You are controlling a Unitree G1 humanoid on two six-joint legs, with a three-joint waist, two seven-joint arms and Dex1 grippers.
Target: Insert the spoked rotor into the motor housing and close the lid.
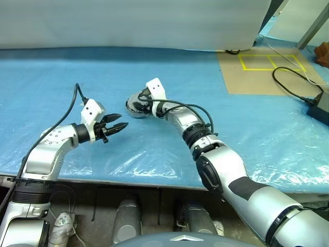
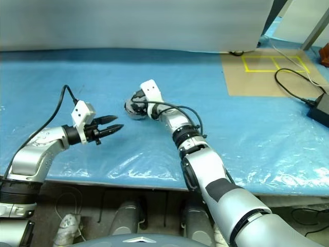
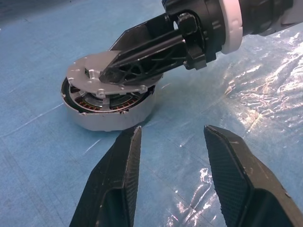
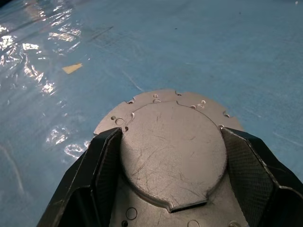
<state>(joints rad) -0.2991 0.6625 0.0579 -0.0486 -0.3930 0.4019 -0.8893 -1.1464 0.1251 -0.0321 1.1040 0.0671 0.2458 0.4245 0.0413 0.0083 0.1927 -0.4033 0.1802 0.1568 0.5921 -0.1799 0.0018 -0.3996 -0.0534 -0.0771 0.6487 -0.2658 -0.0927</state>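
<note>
Both right gripper [image 3: 106, 75] fingers clasp the lid [image 4: 173, 146] atop the motor housing [image 3: 111, 111].

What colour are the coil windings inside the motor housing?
Copper-brown, seen best in the left wrist view under the tilted lid in the motor housing.

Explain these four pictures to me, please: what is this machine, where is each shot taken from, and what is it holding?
This is a humanoid robot with two arms, each ending in two black jaws. The two wide pictures come from cameras in its head, looking down over a table covered in blue plastic sheet. The two close-ups come from cameras on its wrists. The right gripper grips the lid, a flat grey metal disc, by its raised middle and holds it tilted over the motor housing, a squat silver cylinder with copper coils inside. The left gripper hovers nearby, jaws open and empty. A black cable and box lie at the far right.
</note>
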